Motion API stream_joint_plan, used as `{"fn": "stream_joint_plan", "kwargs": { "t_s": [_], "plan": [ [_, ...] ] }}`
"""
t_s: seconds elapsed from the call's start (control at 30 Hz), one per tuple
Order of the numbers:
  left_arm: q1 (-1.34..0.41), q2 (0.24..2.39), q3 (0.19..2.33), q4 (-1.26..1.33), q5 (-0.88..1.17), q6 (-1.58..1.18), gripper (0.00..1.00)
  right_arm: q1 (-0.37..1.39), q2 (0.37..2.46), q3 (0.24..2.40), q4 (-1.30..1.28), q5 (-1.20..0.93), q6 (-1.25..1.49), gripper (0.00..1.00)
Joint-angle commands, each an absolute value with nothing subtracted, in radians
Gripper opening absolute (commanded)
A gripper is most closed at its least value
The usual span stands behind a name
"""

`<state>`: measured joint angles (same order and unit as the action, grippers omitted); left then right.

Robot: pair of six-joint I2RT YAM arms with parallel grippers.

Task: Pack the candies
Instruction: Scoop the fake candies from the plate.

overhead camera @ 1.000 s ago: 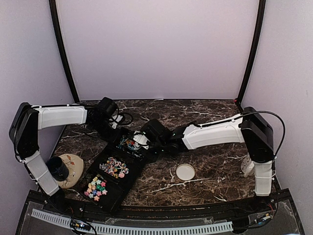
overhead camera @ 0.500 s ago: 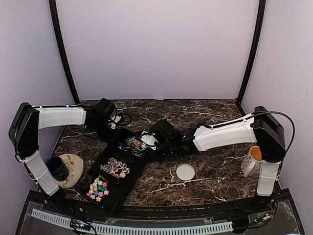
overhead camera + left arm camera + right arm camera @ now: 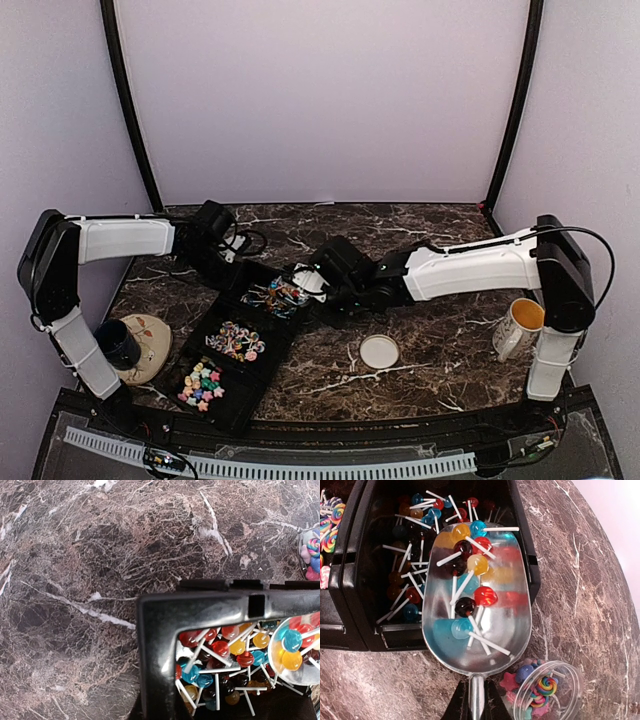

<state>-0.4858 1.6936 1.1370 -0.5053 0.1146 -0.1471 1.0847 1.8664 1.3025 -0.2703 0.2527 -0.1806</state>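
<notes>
**Hazards.** The right gripper [image 3: 476,706] was closed on the handle of the metal scoop [image 3: 475,630]. The scoop was loaded with candies [image 3: 470,565] on sticks and hung over the far compartment of the black tray [image 3: 350,580]. One stick reached the scoop's rim. A tilt or a jolt would probably have shed pieces onto the table [image 3: 600,605]. The jar [image 3: 560,680], already holding a few sweets, sat just beside the handle, and its mouth looked narrower than the scoop, so a fast pour risked overflow. The left gripper [image 3: 232,262] was closed at the tray's far corner. Whether it pinched the rim could not be told.

**Clearance.** The tray wall lay directly under the scoop. Open table extended to the right, with the lid [image 3: 379,351] and mug [image 3: 520,325] well apart.
</notes>
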Motion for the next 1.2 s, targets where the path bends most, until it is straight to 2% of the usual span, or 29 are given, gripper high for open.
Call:
{"fn": "stream_joint_plan", "kwargs": {
  "t_s": [0.0, 0.17, 1.17],
  "plan": [
    [-0.48, 1.652, 1.142, -0.462, 0.162, -0.17, 0.0, 1.092, 1.896, 1.409, -0.466, 0.371, -0.207, 0.0],
    [-0.479, 1.652, 1.143, -0.462, 0.162, -0.17, 0.0, 1.115, 1.949, 1.511, -0.616, 0.423, -0.227, 0.0],
    [-0.479, 1.663, 1.14, -0.459, 0.184, -0.174, 0.0, 1.15, 1.987, 1.57, -0.767, 0.502, -0.215, 0.0]
  ]
}}
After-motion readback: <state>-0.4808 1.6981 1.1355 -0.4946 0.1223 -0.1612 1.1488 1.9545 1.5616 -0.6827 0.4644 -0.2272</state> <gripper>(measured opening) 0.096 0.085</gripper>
